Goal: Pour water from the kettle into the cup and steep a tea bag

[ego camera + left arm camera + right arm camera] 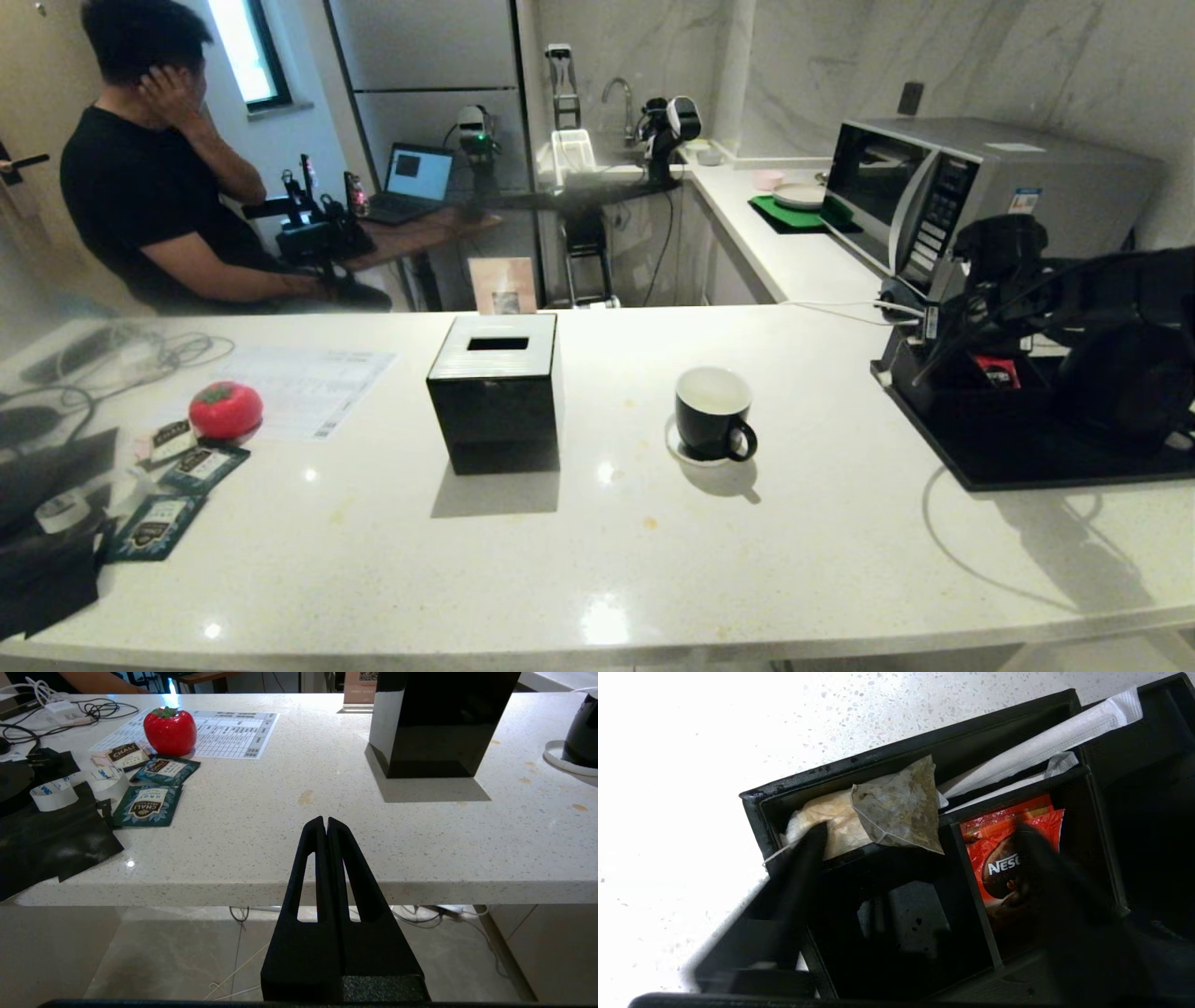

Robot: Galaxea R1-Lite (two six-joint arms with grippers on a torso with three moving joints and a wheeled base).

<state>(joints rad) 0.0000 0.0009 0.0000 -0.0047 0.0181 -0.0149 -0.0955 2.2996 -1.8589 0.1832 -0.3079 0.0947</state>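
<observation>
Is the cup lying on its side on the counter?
No: the cup stands upright on its saucer on the counter, its open mouth facing up.

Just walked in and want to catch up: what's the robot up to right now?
The right gripper hangs open over a black organizer, its fingers either side of a tea bag in one compartment, nothing gripped yet. The left gripper is shut and idle at the counter edge. The cup waits on its saucer.

The cup (714, 411) is black with a white inside (saucer (680, 450) white too); the bench (597, 560) is speckled off-white; centre-left, a glossy black tissue box (495, 397).
</observation>
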